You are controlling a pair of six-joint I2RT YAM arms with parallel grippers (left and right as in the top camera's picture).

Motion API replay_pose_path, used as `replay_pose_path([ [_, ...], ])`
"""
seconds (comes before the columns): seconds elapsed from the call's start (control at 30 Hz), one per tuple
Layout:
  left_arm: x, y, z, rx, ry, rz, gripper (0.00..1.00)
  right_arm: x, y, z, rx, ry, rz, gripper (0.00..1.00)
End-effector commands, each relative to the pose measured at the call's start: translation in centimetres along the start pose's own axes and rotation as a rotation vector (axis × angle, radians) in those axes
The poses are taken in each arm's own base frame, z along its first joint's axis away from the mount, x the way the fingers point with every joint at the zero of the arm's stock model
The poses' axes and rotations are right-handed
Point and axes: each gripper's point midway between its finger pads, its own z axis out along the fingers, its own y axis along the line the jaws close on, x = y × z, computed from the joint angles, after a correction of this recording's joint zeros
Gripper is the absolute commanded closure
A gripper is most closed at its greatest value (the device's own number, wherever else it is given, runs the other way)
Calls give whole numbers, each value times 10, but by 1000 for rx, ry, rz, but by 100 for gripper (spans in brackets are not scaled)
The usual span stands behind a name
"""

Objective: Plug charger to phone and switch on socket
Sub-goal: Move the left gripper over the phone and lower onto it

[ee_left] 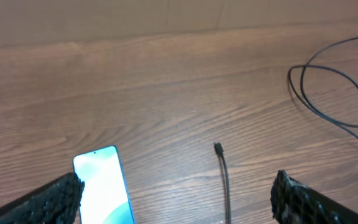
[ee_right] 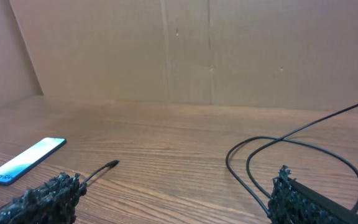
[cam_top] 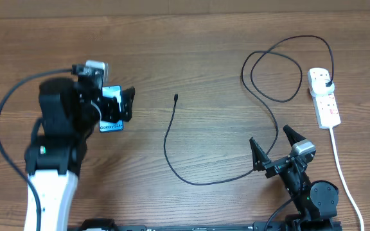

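Overhead: one phone (cam_top: 111,110), one charger (cam_top: 191,151), one socket (cam_top: 324,97), two claws spread.

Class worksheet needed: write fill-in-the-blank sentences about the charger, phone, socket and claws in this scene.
The charger is plugged into the ___.
Its connector tip lies loose on the ___.
The left claw is over the ___.
The right claw is ___.
Missing words: socket; table; phone; open.

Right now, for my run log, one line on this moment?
left gripper open by phone | right gripper open | charger tip loose, plug in socket
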Motion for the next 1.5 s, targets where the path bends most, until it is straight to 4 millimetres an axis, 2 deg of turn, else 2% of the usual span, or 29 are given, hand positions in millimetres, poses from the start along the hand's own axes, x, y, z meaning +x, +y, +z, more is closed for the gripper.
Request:
replay_pose_path([
  [0.0, -27, 1, 10, 26, 46, -21, 0, 2, 0, 0, -2, -2, 2, 0],
  [0.2, -20, 7, 33, 37, 219, -24, 0, 2, 0, 0, -2, -2, 2, 0],
  [0.37, -3, 15, 57, 42, 300, -6, 0, 2, 0, 0, -2, -2, 2, 0],
  [0.47, 15, 20, 73, 41, 371, -27, 0, 2, 0, 0, -2, -2, 2, 0],
  [0.57, 12, 10, 85, 118, 347, -45, 0, 2, 0, 0, -2, -2, 2, 0],
  [0.7, -1, 13, 92, 108, 294, -50, 0, 2, 0, 0, -2, -2, 2, 0],
  [0.93, 2, 49, 93, -106, 306, -66, 0, 2, 0, 0, -2, -2, 2, 0],
  [1.17, 2, 54, 92, -131, 308, -62, 0, 2, 0, 0, -2, -2, 2, 0],
  [1.33, 9, 60, 96, -163, 328, -81, 1, 2, 0, 0, -2, -2, 2, 0],
  [1.47, 26, 71, 110, -210, 380, -134, 1, 2, 0, 0, -2, -2, 2, 0],
])
